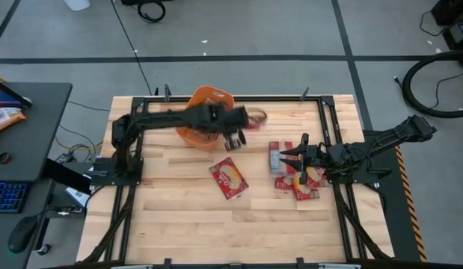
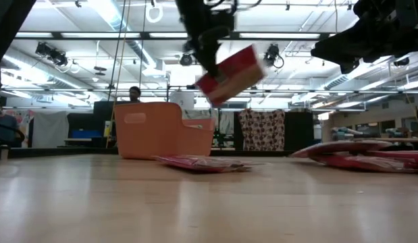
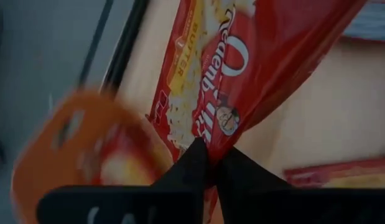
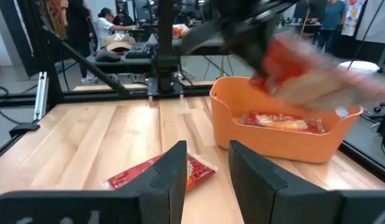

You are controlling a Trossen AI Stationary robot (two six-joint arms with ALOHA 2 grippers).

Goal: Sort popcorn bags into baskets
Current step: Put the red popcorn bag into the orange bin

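My left gripper (image 1: 242, 123) hangs just right of the orange basket (image 1: 205, 112) and is shut on a red popcorn bag (image 2: 232, 74) held high above the table. Another bag (image 4: 282, 121) lies inside the basket. A loose bag (image 1: 229, 179) lies flat on the table's middle. Several more bags (image 1: 300, 183) lie in a pile at the right. My right gripper (image 1: 298, 155) hovers open over that pile, touching nothing. My left gripper (image 3: 208, 158) pinches the red bag between its two fingers at one edge (image 3: 211, 140). The fingers come from above, pointing down. The bag is lifted clear of the table and hangs tilted below the fingers (image 2: 207, 50).
A pale striped packet (image 1: 274, 157) lies at the left side of the pile. Black frame rails (image 1: 324, 127) run along the table's edges. A desk with a keyboard (image 1: 7, 198) stands left of the table. People sit in the room behind.
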